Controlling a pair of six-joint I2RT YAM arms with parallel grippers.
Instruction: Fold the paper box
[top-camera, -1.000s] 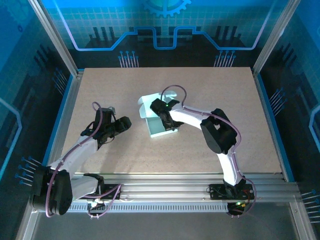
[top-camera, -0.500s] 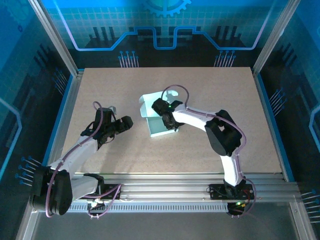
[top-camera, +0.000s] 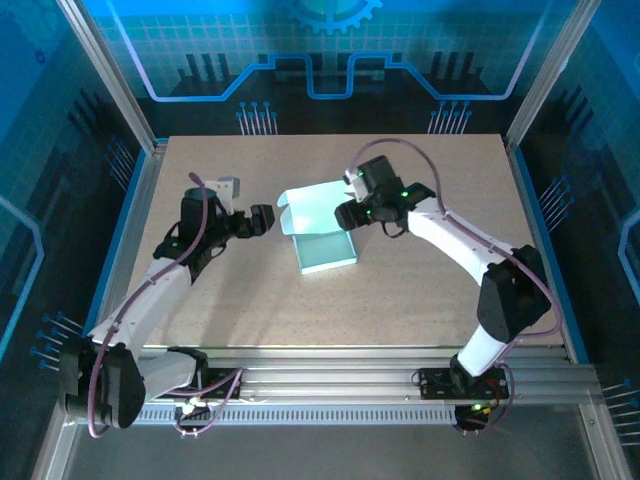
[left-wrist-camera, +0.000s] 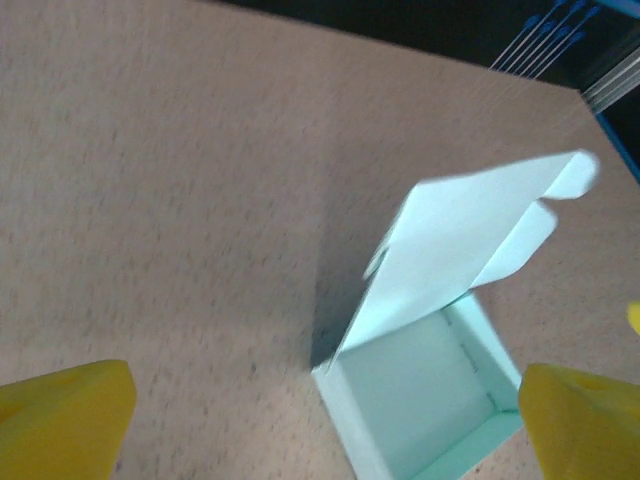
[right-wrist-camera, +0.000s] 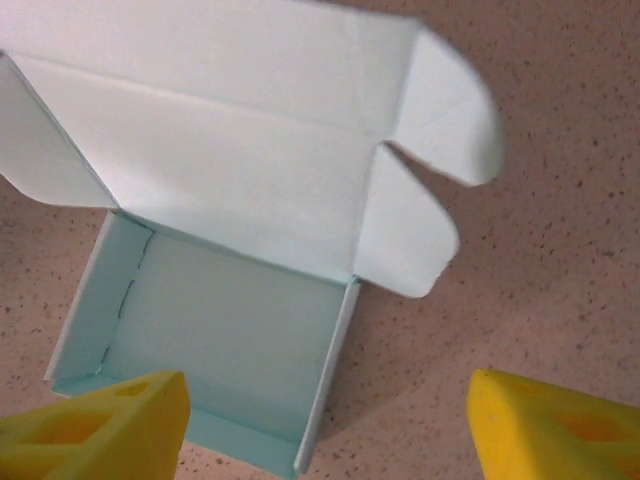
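On the tabletop (top-camera: 420, 290), about mid-way, the paper box (top-camera: 325, 250) sits w/ its tray formed and its lid (top-camera: 315, 208) standing open, the rounded side tabs (right-wrist-camera: 430, 230) unfolded. Just beside the box's left edge is the left gripper (top-camera: 262, 220), and the right gripper (top-camera: 350, 214) is at the lid's right end; both have jaws apart, nothing held. Risks, as I judge: the card is light & unpinned, so a push on the lid prob. slides or tips the whole box. The tabs may also catch outside the tray walls & crumple instead of tucking in.

Both arms stretch forward and bend inward, the left gripper (top-camera: 262, 220) and the right gripper (top-camera: 352, 214) facing each other, jaws spread wide, the open box between them.
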